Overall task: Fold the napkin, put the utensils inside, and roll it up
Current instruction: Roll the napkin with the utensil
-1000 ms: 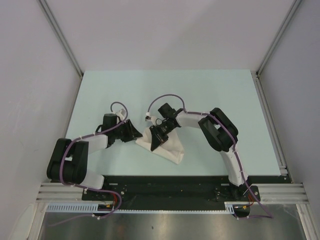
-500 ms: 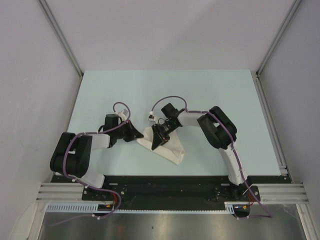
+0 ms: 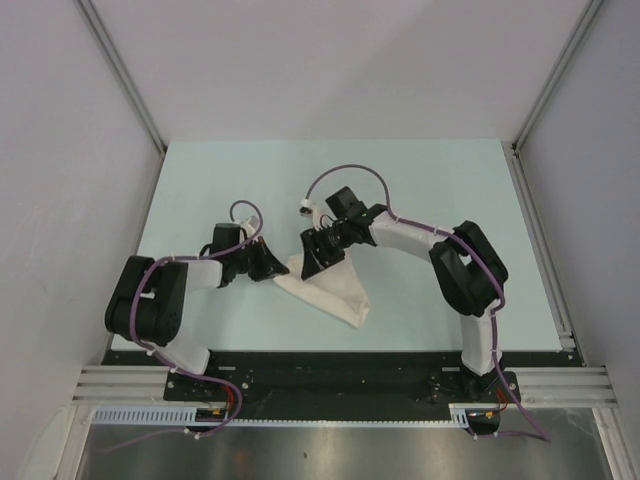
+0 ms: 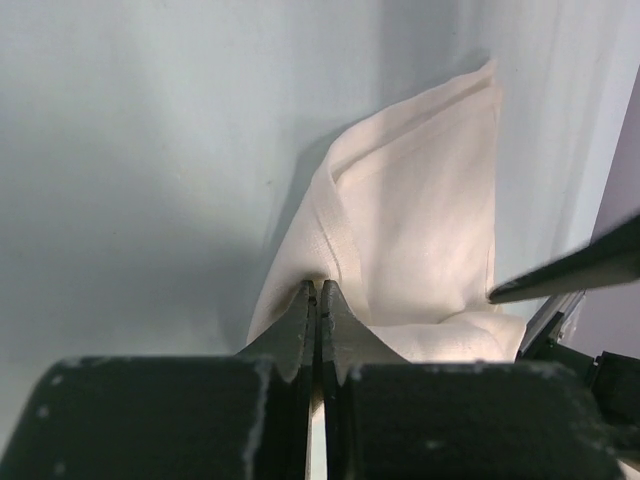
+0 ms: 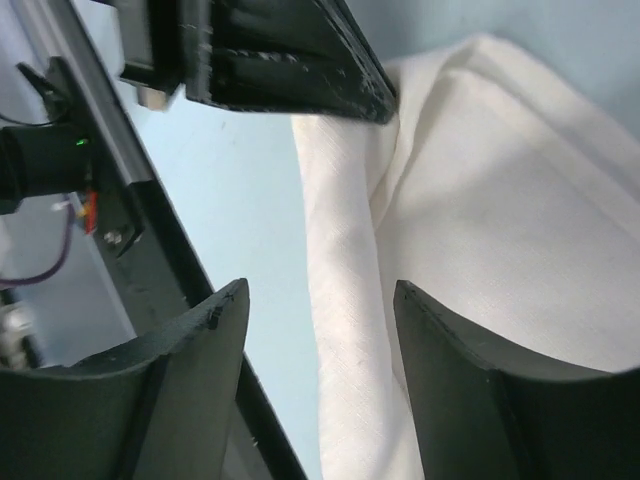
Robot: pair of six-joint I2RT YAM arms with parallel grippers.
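"The napkin (image 3: 325, 290), which claw has it?"
"The left claw (image 4: 316, 290). Its jaws are pressed together on a folded hem at the napkin's left corner. The right claw (image 5: 318, 295) stands with its jaws apart just above the napkin and holds nothing."
"And where does it lie?"
"Loosely folded on the table (image 3: 420, 180), between the two arms. I judge it light, soft and limp, so it will sag. Better to pinch a hem or a corner, not the middle."

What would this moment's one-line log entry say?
left gripper: shut on napkin edge | right gripper: open over napkin | napkin: folded, lying on table
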